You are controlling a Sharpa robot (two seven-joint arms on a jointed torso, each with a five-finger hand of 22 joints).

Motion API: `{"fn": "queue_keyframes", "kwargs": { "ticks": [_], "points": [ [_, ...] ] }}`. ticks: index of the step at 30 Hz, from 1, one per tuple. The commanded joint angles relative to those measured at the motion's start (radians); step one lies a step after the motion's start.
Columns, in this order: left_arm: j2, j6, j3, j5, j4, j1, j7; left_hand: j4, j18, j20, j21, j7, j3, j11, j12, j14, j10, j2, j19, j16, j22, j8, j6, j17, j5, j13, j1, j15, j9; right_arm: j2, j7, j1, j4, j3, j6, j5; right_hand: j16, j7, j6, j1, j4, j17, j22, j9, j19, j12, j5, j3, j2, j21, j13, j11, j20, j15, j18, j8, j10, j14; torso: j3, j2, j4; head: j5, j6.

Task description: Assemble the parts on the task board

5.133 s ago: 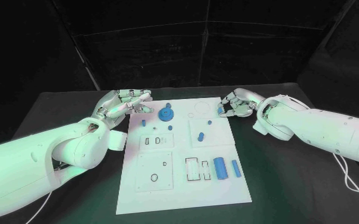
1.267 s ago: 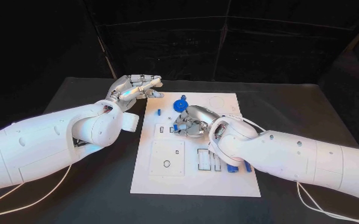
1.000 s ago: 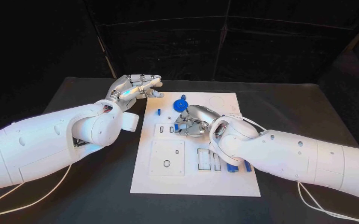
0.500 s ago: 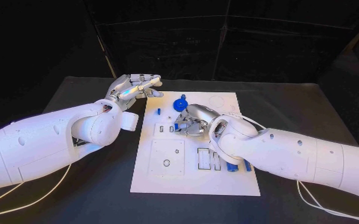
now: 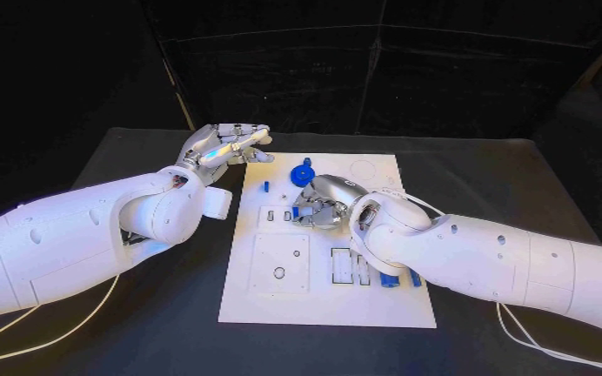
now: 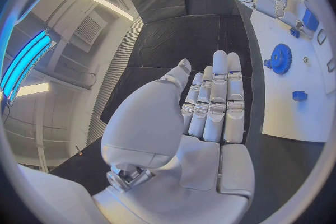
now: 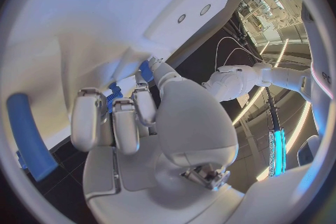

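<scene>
Right hand: the right hand [image 5: 324, 203] is low over the middle of the task board [image 5: 383, 302], fingers curled down around a small blue part [image 7: 144, 71] pinched at its fingertips (the right wrist view shows the blue between thumb and a finger), so it holds that part.
Part's place: the piece sits under the fingertips, above the board's surface, just beside the small slots [image 5: 270, 216] on the hand's thumb side; it is not yet seated in a recess.
Left hand: the left hand [image 5: 229, 151] hovers off the board's far-left corner, fingers straight and side by side, holding nothing, well apart from the right hand.
Near the right hand: the blue gear [image 5: 303, 175] stands just beyond the fingers; a small blue peg [image 5: 264, 188] lies towards the left hand; a blue cylinder [image 5: 391, 281] lies near the right forearm [image 5: 477, 258].
Risk, misalignment: the fingers hide the recess, so the part may be pushed down tilted and jam, or skid across the smooth plate.
Risk, release: letting go before it is fully seated could leave it tipped over.
Risk, neighbours: the curled fingers are close to the gear, and the forearm crosses above the loose pieces; a sideways correction could knock them.
</scene>
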Motion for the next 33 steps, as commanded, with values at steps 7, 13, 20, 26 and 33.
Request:
{"fn": "queue_keyframes", "kwargs": {
  "ticks": [7, 13, 20, 26, 33],
  "points": [
    [0.000, 0.009, 0.001, 0.001, 0.001, 0.002, 0.008, -0.005, 0.003, 0.001, -0.005, 0.003, 0.000, 0.002, -0.004, -0.004, 0.008, 0.001, 0.007, -0.004, -0.002, -0.005, 0.006, 0.002, 0.001, 0.000, 0.007, -0.002, 0.001, 0.000, -0.029, -0.003, -0.003, -0.004, 0.030, -0.015, -0.007, 0.002, -0.010, -0.006, 0.001, 0.175, -0.003, 0.002, -0.006, -0.007, 0.005, 0.002, -0.012, -0.007, -0.002, 0.002, 0.006, 0.004, -0.012, -0.007, -0.008, 0.085, 0.0002, 0.000, -0.0003, 0.000, -0.001],
    [0.000, 0.009, 0.001, 0.001, 0.001, 0.002, 0.008, -0.005, 0.003, 0.001, -0.005, 0.003, 0.000, 0.002, -0.004, -0.004, 0.008, 0.001, 0.007, -0.004, -0.002, -0.005, 0.006, 0.002, 0.001, 0.000, 0.007, -0.002, 0.001, 0.001, -0.031, -0.003, -0.003, -0.004, 0.028, -0.016, -0.006, 0.005, -0.015, -0.014, 0.004, 0.176, -0.002, 0.001, -0.006, -0.006, -0.004, 0.001, -0.018, -0.007, -0.001, 0.004, 0.008, 0.006, -0.012, -0.011, -0.008, 0.086, 0.0002, 0.000, -0.0003, 0.000, -0.001],
    [0.000, 0.010, 0.001, 0.001, 0.002, 0.002, 0.008, -0.005, 0.003, 0.001, -0.005, 0.003, 0.000, 0.002, -0.004, -0.004, 0.008, 0.001, 0.007, -0.004, -0.002, -0.005, 0.006, 0.002, 0.001, 0.000, 0.007, -0.002, 0.001, 0.001, -0.035, -0.003, -0.003, -0.004, 0.024, -0.016, -0.006, 0.013, -0.044, -0.046, 0.021, 0.178, -0.001, 0.000, -0.005, -0.006, -0.061, -0.020, -0.041, -0.007, -0.002, 0.013, 0.015, 0.014, -0.012, -0.027, -0.009, 0.086, 0.0001, 0.000, -0.0002, -0.001, -0.001],
    [-0.001, 0.010, 0.001, 0.001, 0.002, 0.002, 0.007, -0.005, 0.003, 0.001, -0.005, 0.003, 0.000, 0.002, -0.004, -0.004, 0.008, 0.001, 0.007, -0.004, -0.002, -0.005, 0.006, 0.002, 0.001, 0.000, 0.007, -0.002, 0.001, 0.001, -0.036, -0.003, -0.002, -0.004, 0.012, -0.016, -0.006, 0.018, -0.071, -0.057, 0.032, 0.178, -0.001, 0.000, -0.005, -0.008, -0.069, -0.044, -0.052, -0.007, -0.004, 0.018, 0.019, 0.018, -0.012, -0.040, -0.013, 0.086, -0.0001, 0.000, 0.0001, -0.001, -0.001],
    [-0.002, 0.010, 0.001, 0.001, 0.002, 0.002, 0.006, -0.006, 0.003, 0.001, -0.005, 0.004, 0.001, 0.003, -0.005, -0.005, 0.007, 0.001, 0.007, -0.005, -0.002, -0.006, 0.005, 0.003, 0.001, 0.000, 0.007, -0.002, 0.001, 0.002, -0.025, -0.003, 0.002, -0.004, -0.016, -0.021, -0.006, 0.022, -0.089, -0.054, 0.034, 0.179, -0.002, -0.001, -0.006, -0.009, -0.072, -0.055, -0.057, -0.007, -0.005, 0.022, 0.022, 0.021, -0.012, -0.043, -0.015, 0.086, 0.0005, 0.000, 0.0000, -0.001, 0.000]
  ]
}}
